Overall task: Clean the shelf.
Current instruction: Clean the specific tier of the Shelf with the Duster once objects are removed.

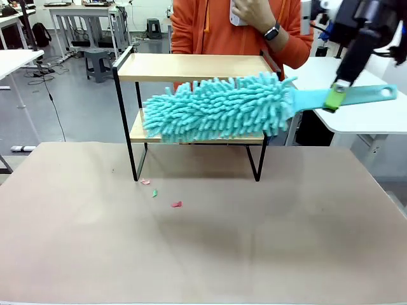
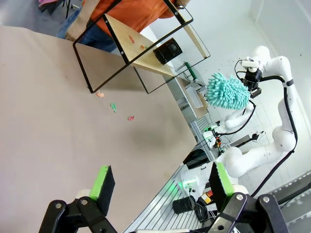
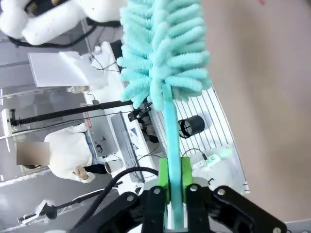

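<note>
The shelf stands at the far middle of the table, two light boards in a black frame. A teal fluffy duster hangs in front of it, its head covering most of the lower board. My right gripper is shut on the duster's flat teal handle at the upper right; in the right wrist view the green pads of my right gripper clamp the duster by that handle. My left gripper is open and empty, well above the table, facing the shelf and the far-off duster.
Three small paper scraps lie on the brown table in front of the shelf's left leg. Small scraps also lie on a shelf board. A person in an orange top stands right behind the shelf.
</note>
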Action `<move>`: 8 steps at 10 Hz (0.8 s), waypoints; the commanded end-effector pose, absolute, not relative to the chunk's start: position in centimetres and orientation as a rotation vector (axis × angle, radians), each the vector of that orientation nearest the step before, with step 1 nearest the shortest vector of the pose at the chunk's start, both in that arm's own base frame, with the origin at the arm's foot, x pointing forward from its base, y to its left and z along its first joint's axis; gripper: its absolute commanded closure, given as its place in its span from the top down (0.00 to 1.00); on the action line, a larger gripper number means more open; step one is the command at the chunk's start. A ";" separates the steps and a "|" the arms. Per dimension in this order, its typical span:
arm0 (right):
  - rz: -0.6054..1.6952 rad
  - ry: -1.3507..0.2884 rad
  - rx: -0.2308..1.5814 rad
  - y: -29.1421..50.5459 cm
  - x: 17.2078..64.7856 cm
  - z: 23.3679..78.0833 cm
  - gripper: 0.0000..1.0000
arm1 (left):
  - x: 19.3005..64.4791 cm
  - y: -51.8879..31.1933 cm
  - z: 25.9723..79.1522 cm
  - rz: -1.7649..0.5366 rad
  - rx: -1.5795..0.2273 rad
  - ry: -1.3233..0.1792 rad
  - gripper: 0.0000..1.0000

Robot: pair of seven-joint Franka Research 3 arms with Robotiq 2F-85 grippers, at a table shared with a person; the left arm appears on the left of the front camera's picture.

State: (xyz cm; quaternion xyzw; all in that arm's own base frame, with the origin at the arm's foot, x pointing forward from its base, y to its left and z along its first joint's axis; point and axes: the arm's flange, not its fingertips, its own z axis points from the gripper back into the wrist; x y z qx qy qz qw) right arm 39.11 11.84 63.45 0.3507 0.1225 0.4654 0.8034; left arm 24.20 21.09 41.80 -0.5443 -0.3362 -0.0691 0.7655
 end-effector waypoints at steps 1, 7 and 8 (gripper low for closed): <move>0.981 0.237 0.823 10.4 38.9 62.7 0.13 | 24.2 20.9 41.9 -0.169 -1.189 -0.756 1.00; 0.663 -0.108 1.265 -6.6 30.8 60.8 0.13 | 24.2 20.9 41.9 -0.169 -1.189 -0.756 1.00; 0.532 -0.190 1.343 -10.6 29.3 58.6 0.13 | 24.2 20.9 41.9 -0.169 -1.189 -0.756 1.00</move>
